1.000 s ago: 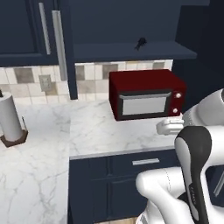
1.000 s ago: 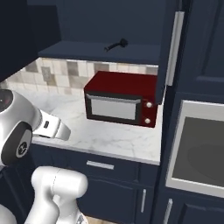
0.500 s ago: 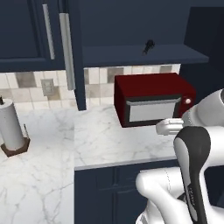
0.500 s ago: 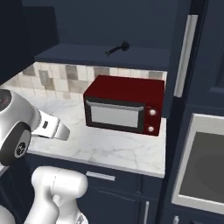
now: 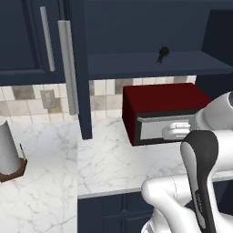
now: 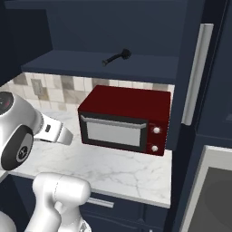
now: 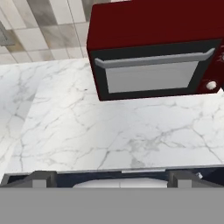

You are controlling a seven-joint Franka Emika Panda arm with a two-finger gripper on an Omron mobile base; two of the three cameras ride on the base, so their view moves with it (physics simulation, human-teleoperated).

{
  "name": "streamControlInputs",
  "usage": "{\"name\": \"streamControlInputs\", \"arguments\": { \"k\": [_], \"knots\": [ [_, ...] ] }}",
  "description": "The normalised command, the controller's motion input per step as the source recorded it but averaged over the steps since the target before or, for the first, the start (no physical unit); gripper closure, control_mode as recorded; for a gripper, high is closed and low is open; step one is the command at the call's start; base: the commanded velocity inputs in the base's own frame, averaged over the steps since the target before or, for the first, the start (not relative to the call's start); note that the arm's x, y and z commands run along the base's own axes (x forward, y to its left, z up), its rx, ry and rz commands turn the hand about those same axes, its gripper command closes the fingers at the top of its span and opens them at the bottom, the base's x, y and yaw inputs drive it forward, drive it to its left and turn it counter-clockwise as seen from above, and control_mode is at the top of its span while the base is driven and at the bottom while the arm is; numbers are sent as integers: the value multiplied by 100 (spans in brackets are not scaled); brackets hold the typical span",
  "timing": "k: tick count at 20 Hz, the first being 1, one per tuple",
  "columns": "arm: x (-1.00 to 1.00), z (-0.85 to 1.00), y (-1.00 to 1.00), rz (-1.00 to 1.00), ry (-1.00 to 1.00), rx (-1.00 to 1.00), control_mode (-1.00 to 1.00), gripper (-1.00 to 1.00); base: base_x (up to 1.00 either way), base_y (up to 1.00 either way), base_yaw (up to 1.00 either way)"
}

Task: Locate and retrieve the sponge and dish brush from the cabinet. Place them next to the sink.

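The dish brush (image 5: 162, 54), small and black, lies on the open shelf of the navy cabinet (image 5: 136, 68), above a red microwave. In the right base view the dish brush (image 6: 118, 57) rests near the middle of that shelf in the cabinet (image 6: 68, 68). The sponge and the sink are out of view. My gripper (image 7: 111, 180) is open and holds nothing. It hangs low over the marble counter edge, in front of the microwave and well below the shelf. Both of its fingertips (image 7: 43, 178) show at the bottom of the hand view.
A red microwave (image 6: 124, 118) stands on the marble counter (image 5: 104, 164) under the shelf. The open cabinet door (image 5: 75, 68) with its long silver handle juts out to its left. A paper towel roll (image 5: 8, 148) stands far left. An oven front (image 6: 217, 190) is at the right.
The whole picture has shifted and grown in both base views, so the base has driven closer to the counter. The arm keeps its pose and the gripper stays open.
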Motion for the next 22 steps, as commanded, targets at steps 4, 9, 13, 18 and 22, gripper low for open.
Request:
{"name": "streamControlInputs", "arguments": {
  "k": [4, 9, 13, 18, 22],
  "knots": [
    [0, 0, 0, 0, 0, 0, 100, -100, 14, 0, 0],
    [0, 0, 0, 0, 0, 0, 100, -100, 47, -1, 3],
    [0, 0, 0, 0, 0, 0, 100, -100, 31, 0, 0],
    [0, 0, 0, 0, 0, 0, 100, -100, 47, 1, 0],
    [0, 0, 0, 0, 0, 0, 100, -100, 61, 1, 0]
  ]
}}
